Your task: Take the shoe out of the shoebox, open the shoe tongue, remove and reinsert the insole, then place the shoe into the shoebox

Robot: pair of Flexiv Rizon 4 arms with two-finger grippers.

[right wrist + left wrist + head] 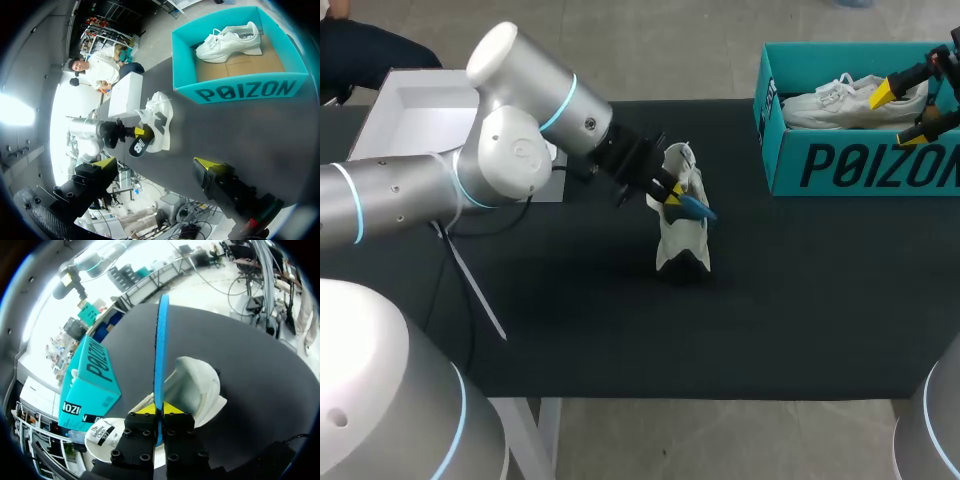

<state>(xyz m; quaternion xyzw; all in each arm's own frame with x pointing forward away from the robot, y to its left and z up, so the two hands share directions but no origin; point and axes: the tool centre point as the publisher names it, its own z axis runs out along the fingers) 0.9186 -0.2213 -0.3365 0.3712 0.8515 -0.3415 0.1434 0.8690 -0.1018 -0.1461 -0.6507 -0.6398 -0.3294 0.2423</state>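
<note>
Black table [570, 320] carries a teal shoebox [860, 165] at its right rear, with one white sneaker [840, 105] inside. A second white sneaker [682, 235] stands near the middle of the table. The left gripper [159, 409] is clamped on a blue insole [161, 350] at that sneaker's collar. The right gripper [155, 163] hangs over the shoebox, fingers spread wide, holding nothing.

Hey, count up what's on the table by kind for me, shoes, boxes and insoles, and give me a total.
Shoes: 2, the loose shoe and the boxed shoe
Boxes: 2, the teal shoebox and the white box
Insoles: 1, the blue insole in the left pincer
Total: 5
</note>
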